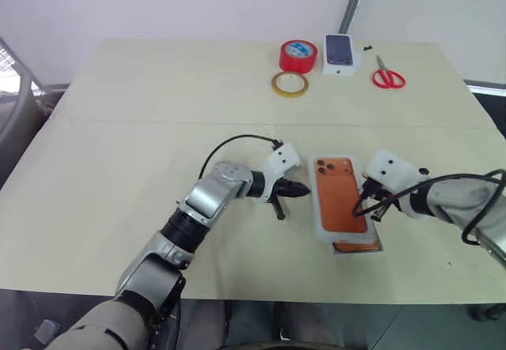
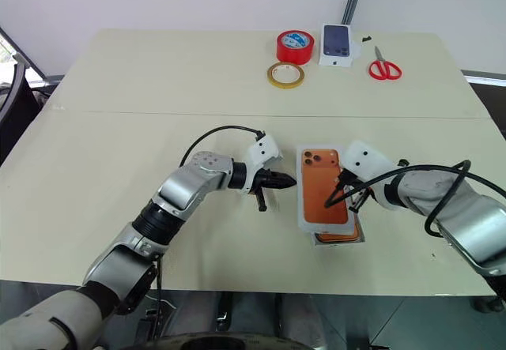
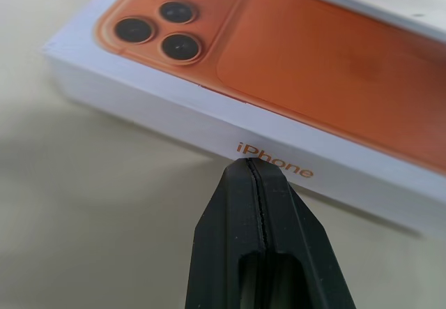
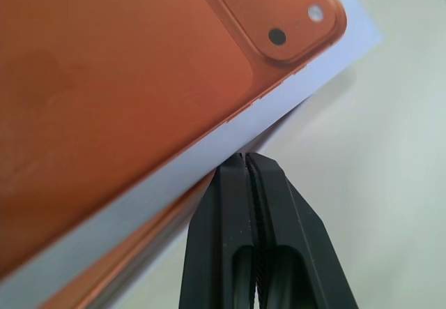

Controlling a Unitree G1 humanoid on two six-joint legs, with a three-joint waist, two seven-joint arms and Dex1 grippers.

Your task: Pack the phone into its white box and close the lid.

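The lid (image 2: 324,190) | resting skewed over the phone (image 2: 341,235) and white box on the desk (image 2: 118,113) | left gripper (image 2: 289,182), right gripper (image 2: 345,194) flank it, fingers pressed together | we advise nudging both sides square, then pressing down evenly.

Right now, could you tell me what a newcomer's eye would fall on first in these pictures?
The lid with its orange phone picture, lying askew over the box near the table's front edge, stands out first. Both shut hands flank it: the left hand at its left side, the right hand at its right edge. At the far edge sit red tape, a tan tape ring, a small white box and red scissors.
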